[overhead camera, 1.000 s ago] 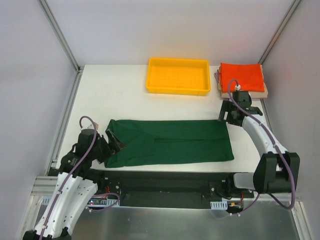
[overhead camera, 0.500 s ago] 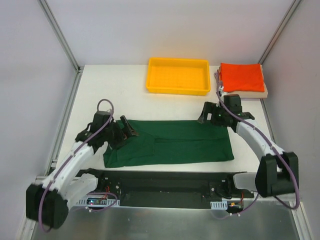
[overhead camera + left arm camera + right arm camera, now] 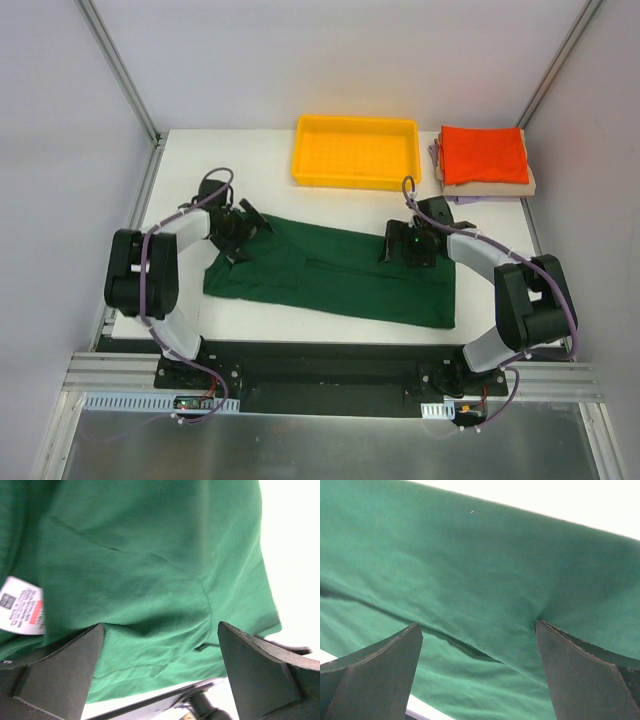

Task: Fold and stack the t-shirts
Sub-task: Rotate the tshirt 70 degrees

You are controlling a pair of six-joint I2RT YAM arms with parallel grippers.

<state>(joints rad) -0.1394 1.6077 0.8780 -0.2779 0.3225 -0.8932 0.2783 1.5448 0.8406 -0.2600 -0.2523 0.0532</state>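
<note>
A large dark green t-shirt (image 3: 330,275) lies folded lengthwise across the near middle of the table, skewed with its left end further back. My left gripper (image 3: 240,228) is low over the shirt's far left end, jaws wide open, with green cloth (image 3: 150,570) and a white label (image 3: 22,605) under them. My right gripper (image 3: 400,243) is low over the shirt's far right part, jaws wide open over the cloth (image 3: 480,570). A folded orange-red shirt (image 3: 485,155) tops a stack with a tan one (image 3: 490,187) and a lavender edge (image 3: 437,152) at the back right.
A yellow plastic tray (image 3: 355,152) stands at the back centre, just behind the green shirt. The metal frame posts run up at both back corners. The arm bases sit at the table's near edge.
Both arms swung inward, the left one also toward the back, onto the shirt's far edge. The green shirt went from straight to skewed, and its far right corner was drawn leftward.
</note>
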